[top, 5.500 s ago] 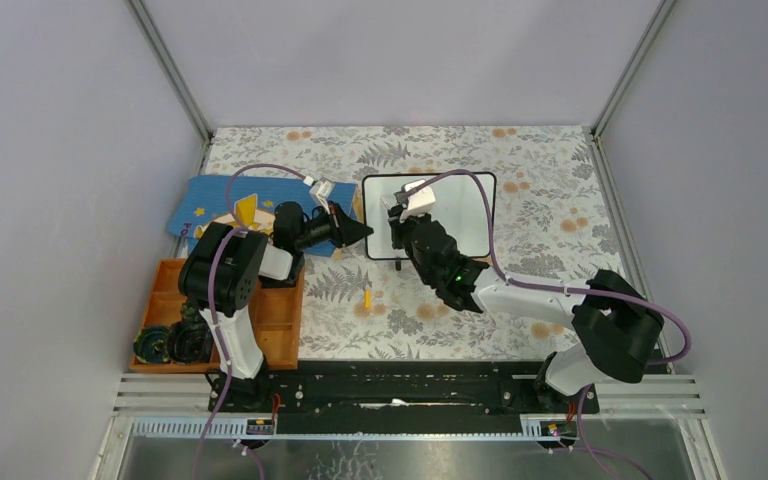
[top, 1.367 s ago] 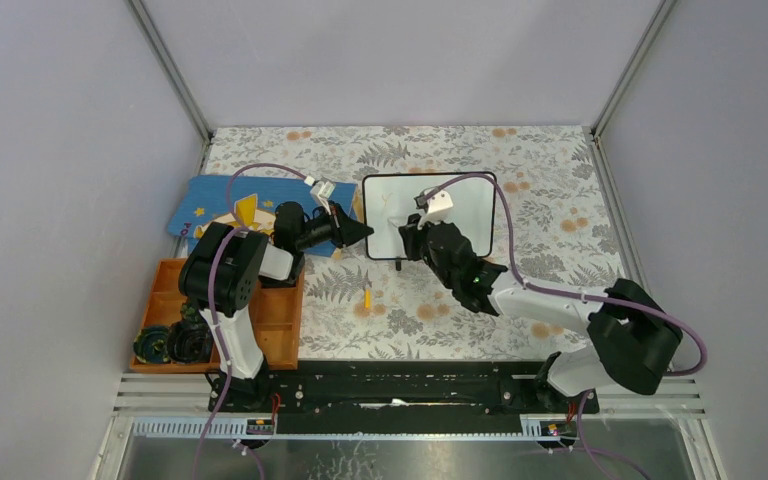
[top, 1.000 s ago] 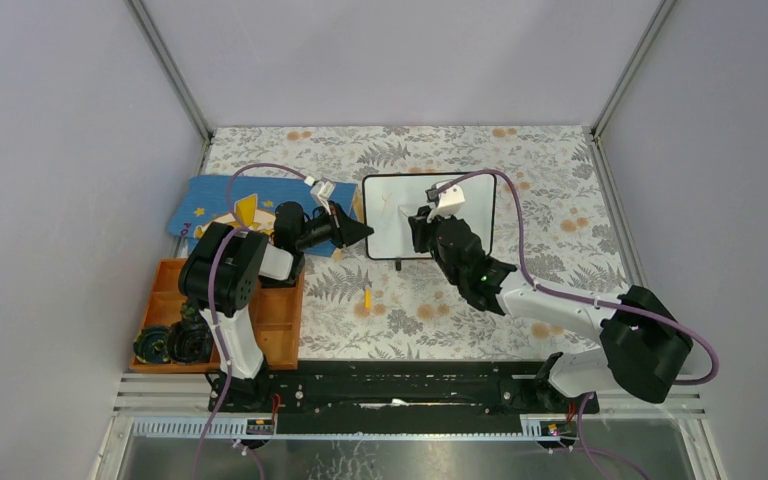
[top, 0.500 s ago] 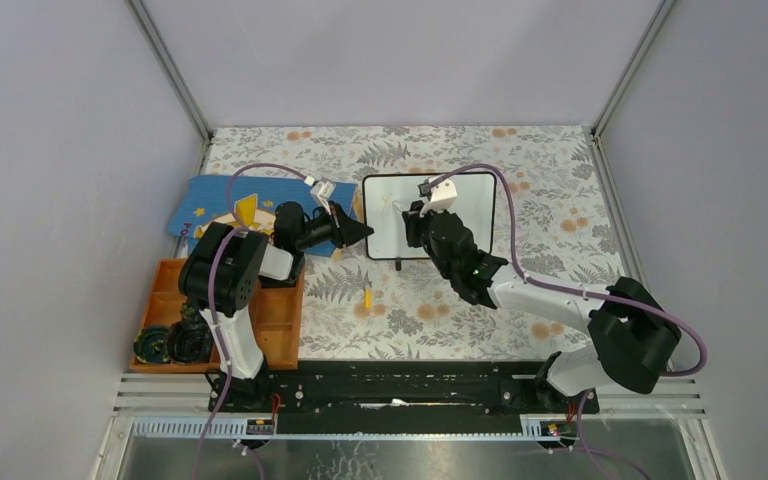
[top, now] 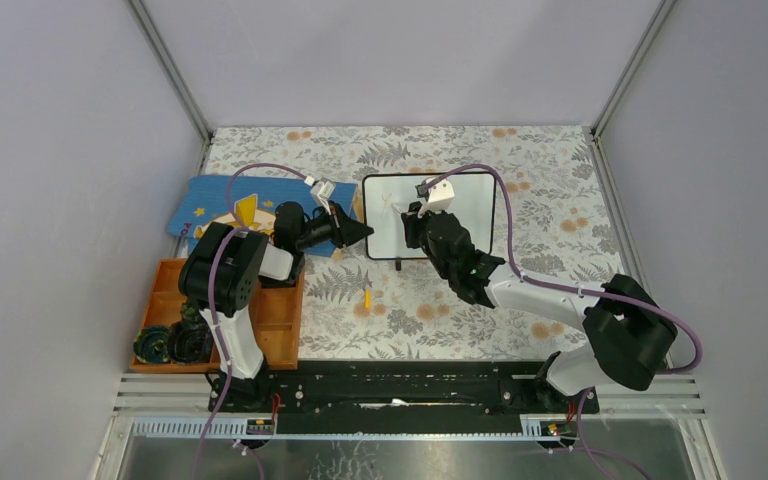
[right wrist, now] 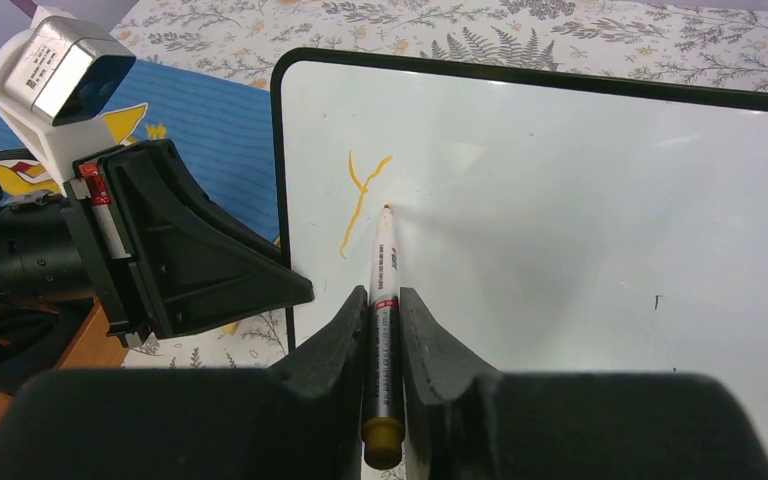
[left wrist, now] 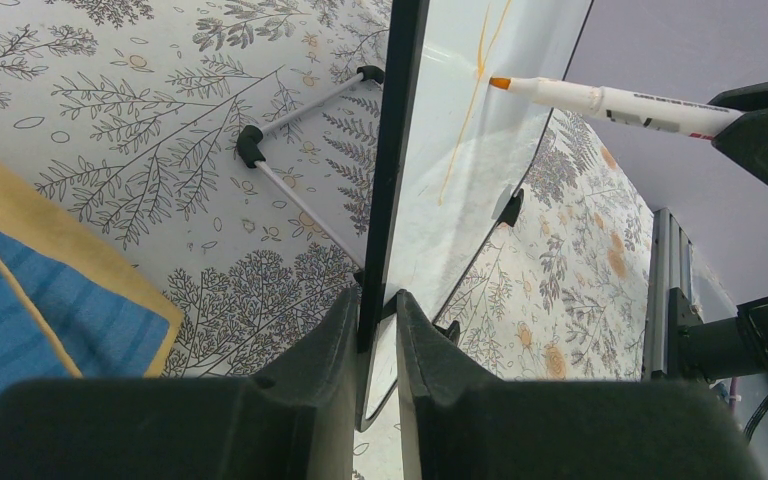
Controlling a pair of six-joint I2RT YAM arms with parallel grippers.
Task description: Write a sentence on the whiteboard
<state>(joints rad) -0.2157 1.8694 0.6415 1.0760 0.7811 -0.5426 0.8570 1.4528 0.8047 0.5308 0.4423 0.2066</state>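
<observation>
The whiteboard [top: 475, 215] stands upright on the floral table, white with a thin black frame. My left gripper [top: 365, 232] is shut on its left edge, the frame pinched between the two fingertips [left wrist: 377, 305]. My right gripper [top: 410, 224] is shut on a white marker [right wrist: 384, 265] with an orange tip. The tip touches or nearly touches the board just right of an orange letter Y [right wrist: 360, 195], the only writing of the sentence that shows. In the left wrist view the marker [left wrist: 600, 100] points at the same orange stroke [left wrist: 465, 130].
A blue star-patterned book [top: 210, 205] lies left of the board, under my left arm. An orange tray [top: 280, 320] with dark objects [top: 170, 343] sits at the near left. A small orange cap [top: 367, 298] lies on the table in front of the board. Pale wire feet [left wrist: 250, 148] with black ends prop the board from behind.
My right gripper with the marker drifted a little left along the board over the last second. The left gripper has kept its hold without moving.
</observation>
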